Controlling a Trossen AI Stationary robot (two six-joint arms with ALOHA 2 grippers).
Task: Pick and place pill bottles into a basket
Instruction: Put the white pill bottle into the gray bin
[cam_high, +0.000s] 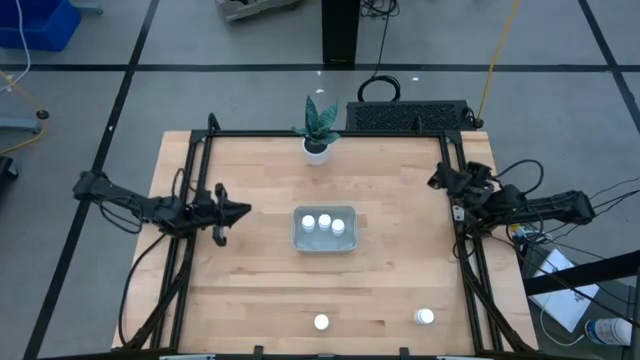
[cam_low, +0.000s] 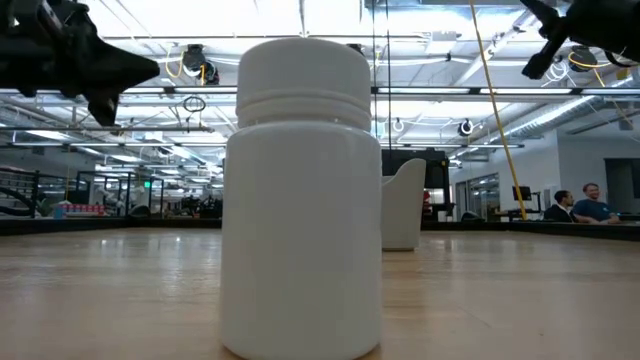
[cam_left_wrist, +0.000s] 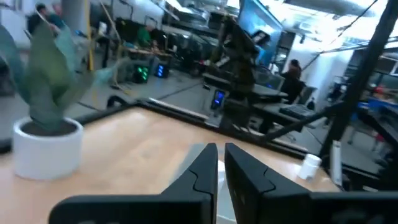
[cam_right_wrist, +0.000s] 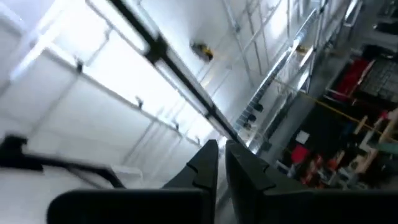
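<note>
Landmark: the basket (cam_high: 297, 243), a shallow pale grey-blue tray, sat near the middle of the bench (cam_high: 250, 290).
Done: three pill bottles (cam_high: 324, 221) stood upright inside the basket, in a row toward its far wall.
Left: two pill bottles were on the bare bench, well apart from the basket, near the front edge.
First loose bottle: it stood (cam_high: 321, 322) straight in front of the basket and filled the low view (cam_low: 303, 200), upright with its cap on.
Second loose bottle: it was (cam_high: 425, 317) in front of the basket and off to its right-arm side; whether it stood or lay could not be told.
Progress: by my judgement a little past halfway, three of five placed.
Left gripper: it hung (cam_high: 238, 210) above the bench on the basket's left-arm side, near but apart from it, pointing at it; its fingers (cam_left_wrist: 198, 174) were pressed nearly together on nothing.
Right gripper: it sat (cam_high: 440, 180) raised at the frame beyond the basket's right-arm side, well apart from it; its fingers (cam_right_wrist: 202, 163) were close together and empty, aimed up at the ceiling.
Plant pot: the white pot (cam_high: 317, 152) stood behind the basket at the far edge, no part of the job.
Next, as a judgement: either arm would have to reach toward the front edge for a loose bottle.
</note>
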